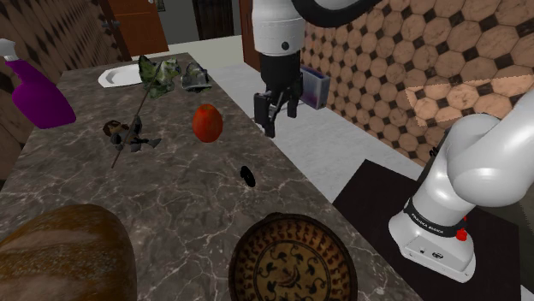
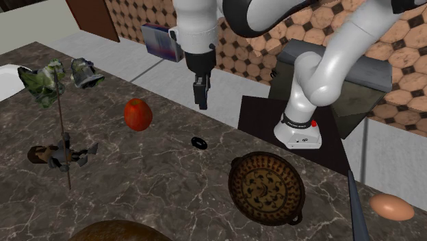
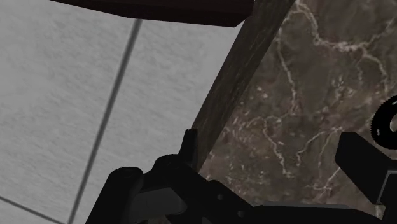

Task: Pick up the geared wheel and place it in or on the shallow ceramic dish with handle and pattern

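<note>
The geared wheel (image 1: 248, 176) (image 2: 199, 142) is a small black ring lying flat on the dark marble table, close to the table edge. The patterned brown dish (image 1: 293, 263) (image 2: 267, 186), round with small handles, sits empty nearer the stand. My gripper (image 1: 279, 115) (image 2: 201, 97) hangs open above the table's edge, up and to the right of the wheel in the shoulder view, holding nothing. In the wrist view the gripper (image 3: 245, 167) looks down on the table edge and grey floor, and the wheel (image 3: 387, 122) lies just beyond the right finger.
A red fruit (image 1: 206, 122) (image 2: 137, 113) stands beyond the wheel. Farther off are a small figurine (image 1: 128, 133), green leafy things (image 1: 159, 73), a purple bottle (image 1: 38, 96) and a brown loaf (image 1: 64, 256). An egg (image 2: 391, 206) lies past the dish.
</note>
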`<state>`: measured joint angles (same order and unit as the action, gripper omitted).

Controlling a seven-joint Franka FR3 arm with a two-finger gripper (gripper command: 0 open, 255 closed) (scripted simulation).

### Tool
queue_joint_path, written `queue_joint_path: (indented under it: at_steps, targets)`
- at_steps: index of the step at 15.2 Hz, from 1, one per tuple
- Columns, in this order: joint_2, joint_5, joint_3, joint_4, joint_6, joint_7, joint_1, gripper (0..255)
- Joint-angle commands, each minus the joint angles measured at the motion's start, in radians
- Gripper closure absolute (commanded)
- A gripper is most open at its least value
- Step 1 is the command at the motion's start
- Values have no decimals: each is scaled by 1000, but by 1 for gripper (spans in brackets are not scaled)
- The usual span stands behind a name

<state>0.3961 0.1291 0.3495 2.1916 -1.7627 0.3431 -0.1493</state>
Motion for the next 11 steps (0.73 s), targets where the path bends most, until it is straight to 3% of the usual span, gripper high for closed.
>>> queue_joint_path:
  at_steps: [1, 8, 11]
  targets:
    - [-55, 10, 36, -46, -4, 46, -12, 0]
    - [-276, -6, 144, -227, -25, 199, -49, 0]
    - [-281, -7, 146, -204, -52, 201, -52, 0]
